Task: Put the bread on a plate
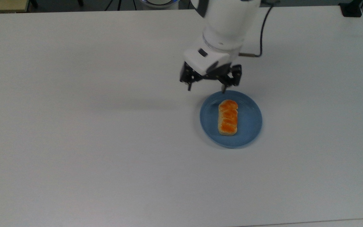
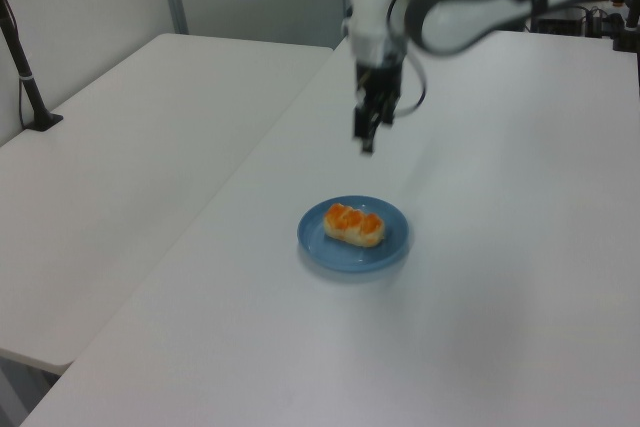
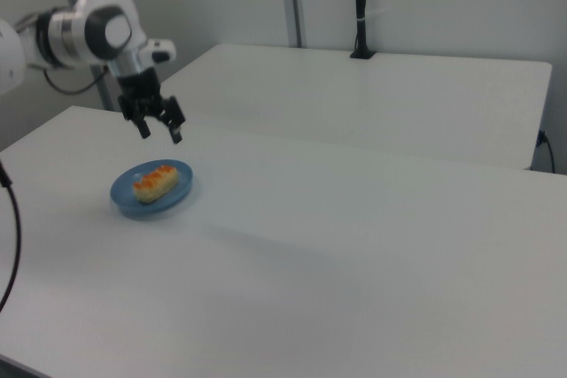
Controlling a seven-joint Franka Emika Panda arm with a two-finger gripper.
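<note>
The bread (image 1: 228,117) (image 2: 354,225) (image 3: 156,182), a small braided loaf with an orange-brown top and pale sides, lies flat in the middle of the round light-blue plate (image 1: 250,126) (image 2: 340,255) (image 3: 124,201). My gripper (image 1: 206,89) (image 2: 366,139) (image 3: 160,131) hangs well above the table, off the plate's far edge in the top view, toward the top view's upper left of the bread. Its black fingers are spread open and hold nothing.
The white table (image 1: 106,126) spreads wide around the plate. A second white table (image 2: 120,147) (image 3: 372,95) stands beside it across a narrow gap. A black clamp post (image 2: 25,77) (image 3: 360,6) rises from that other table. A black cable (image 1: 262,31) trails from the arm.
</note>
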